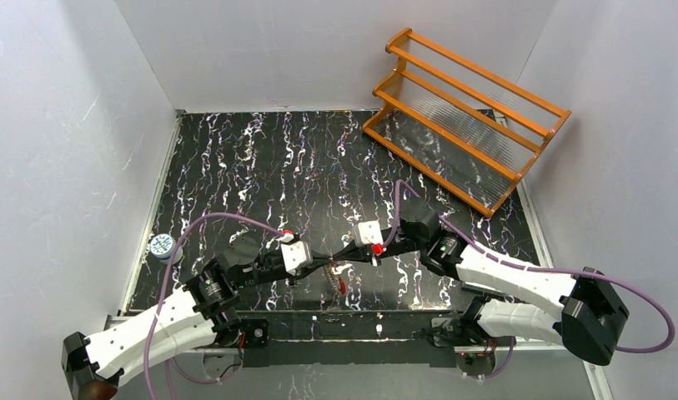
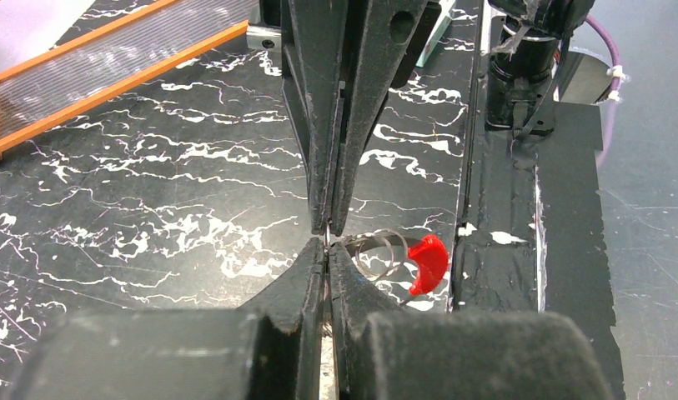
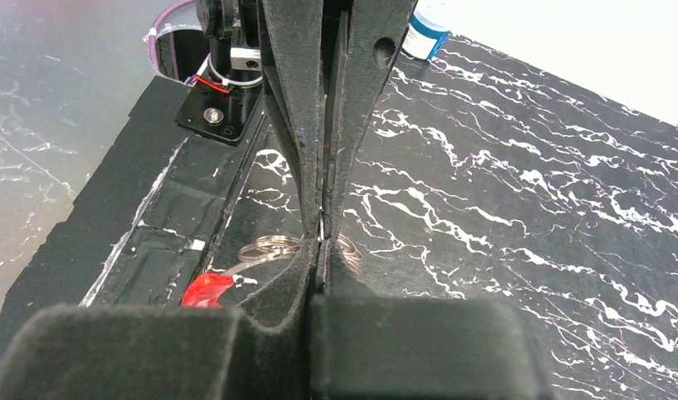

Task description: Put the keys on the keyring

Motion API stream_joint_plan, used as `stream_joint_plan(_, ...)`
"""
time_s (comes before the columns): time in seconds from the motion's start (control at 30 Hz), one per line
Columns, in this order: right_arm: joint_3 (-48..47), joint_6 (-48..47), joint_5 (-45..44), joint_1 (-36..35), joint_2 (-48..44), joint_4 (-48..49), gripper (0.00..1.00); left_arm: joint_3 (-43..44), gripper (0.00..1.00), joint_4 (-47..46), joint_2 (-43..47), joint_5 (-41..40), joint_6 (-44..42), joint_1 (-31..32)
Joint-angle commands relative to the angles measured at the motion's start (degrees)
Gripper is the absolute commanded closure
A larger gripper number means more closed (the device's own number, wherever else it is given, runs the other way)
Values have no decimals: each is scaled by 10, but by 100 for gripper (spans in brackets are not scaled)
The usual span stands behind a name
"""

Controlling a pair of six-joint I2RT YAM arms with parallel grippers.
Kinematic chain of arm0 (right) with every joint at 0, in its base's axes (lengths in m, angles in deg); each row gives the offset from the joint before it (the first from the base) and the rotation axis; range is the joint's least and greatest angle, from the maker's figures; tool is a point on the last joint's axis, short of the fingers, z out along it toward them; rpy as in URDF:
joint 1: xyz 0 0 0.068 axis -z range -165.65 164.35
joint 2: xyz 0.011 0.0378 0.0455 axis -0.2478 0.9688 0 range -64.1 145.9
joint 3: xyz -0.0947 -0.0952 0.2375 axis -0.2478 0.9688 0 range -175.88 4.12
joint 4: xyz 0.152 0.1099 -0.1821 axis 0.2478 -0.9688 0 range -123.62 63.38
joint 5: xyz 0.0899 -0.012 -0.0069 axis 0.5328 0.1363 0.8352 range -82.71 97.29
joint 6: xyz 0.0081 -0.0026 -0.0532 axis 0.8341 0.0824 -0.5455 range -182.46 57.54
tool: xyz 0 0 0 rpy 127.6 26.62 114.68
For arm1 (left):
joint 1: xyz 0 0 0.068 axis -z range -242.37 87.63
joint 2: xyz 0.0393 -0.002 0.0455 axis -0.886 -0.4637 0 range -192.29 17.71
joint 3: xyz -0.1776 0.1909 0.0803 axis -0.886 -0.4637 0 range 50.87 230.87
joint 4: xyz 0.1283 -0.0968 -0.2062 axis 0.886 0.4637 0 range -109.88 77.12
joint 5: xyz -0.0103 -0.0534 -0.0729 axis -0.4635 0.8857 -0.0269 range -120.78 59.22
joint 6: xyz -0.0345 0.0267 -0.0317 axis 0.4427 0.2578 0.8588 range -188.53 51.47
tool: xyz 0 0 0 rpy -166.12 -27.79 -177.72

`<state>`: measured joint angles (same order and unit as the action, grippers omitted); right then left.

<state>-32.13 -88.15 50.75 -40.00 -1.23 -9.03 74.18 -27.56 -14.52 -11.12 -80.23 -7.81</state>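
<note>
Fingers (image 2: 302, 271) of left gripper (image 2: 327, 252) and right gripper (image 3: 320, 243) are pinched shut, tip to tip, at the keyring's wire. Right holds the keyring (image 2: 425, 265); left's hold is unclear. No keys discernible. Risk: opposing pulls could bend or drop the wire.

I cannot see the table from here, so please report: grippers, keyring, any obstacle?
Left gripper and right gripper both shut, tip to tip on keyring. Its red section clear of both. Keys not discernible. Nothing in the way.
</note>
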Motion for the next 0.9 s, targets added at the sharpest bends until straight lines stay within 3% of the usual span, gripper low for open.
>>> stream_joint_plan(0.0, -27, -1, 9, -3, -10, 18, 99, -1, 100, -37, 23, -33, 9, 2)
stream_joint_plan(0.03, -28, -1, 9, -2, -11, 18, 91, -4, 100, -38, 30, -38, 11, 2)
stream_joint_plan(0.2, -22, -10, 0, -2, -31, 18, 33, -23, 100, -41, 72, -45, 20, 2)
stream_joint_plan(0.4, -7, 16, -56, -2, -60, 31, 4, -48, 100, -41, 138, -24, 10, 2)
stream_joint_plan(0.67, 4, 239, -239, -2, -56, 53, 1, -51, 100, 7, 217, -47, -7, 2)
stream_joint_plan(0.87, -12, 416, -375, -1, -1, -21, 1, -12, 100, 103, 229, -82, -12, 2)
